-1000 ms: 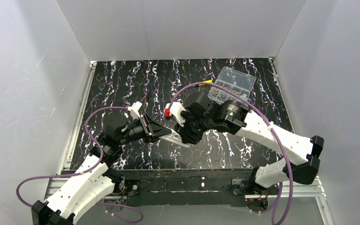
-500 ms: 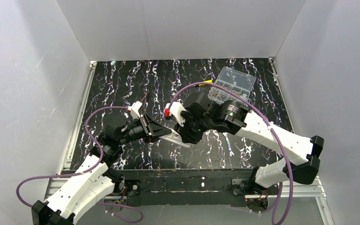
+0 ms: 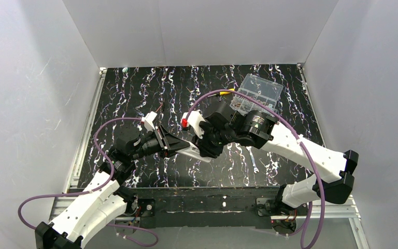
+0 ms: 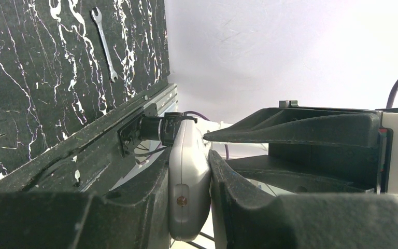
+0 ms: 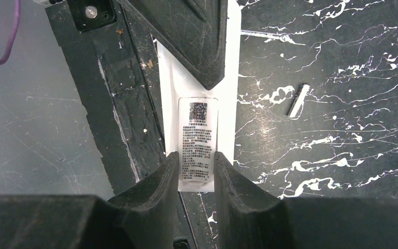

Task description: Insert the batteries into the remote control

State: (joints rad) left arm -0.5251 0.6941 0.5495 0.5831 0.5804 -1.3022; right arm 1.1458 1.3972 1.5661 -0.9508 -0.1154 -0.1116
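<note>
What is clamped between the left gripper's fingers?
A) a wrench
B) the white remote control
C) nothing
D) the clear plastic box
B: the left wrist view shows the left gripper shut on the remote control, which is seen edge-on between its two fingers.

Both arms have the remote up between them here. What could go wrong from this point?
1. The remote control is held in the air by the left gripper and right gripper, over the table's front edge. If either grip slips, it could fall off the table.
2. The right fingers pinch only the end of the labelled back panel. Pulling there may make them slide off or pop the panel loose.
</note>
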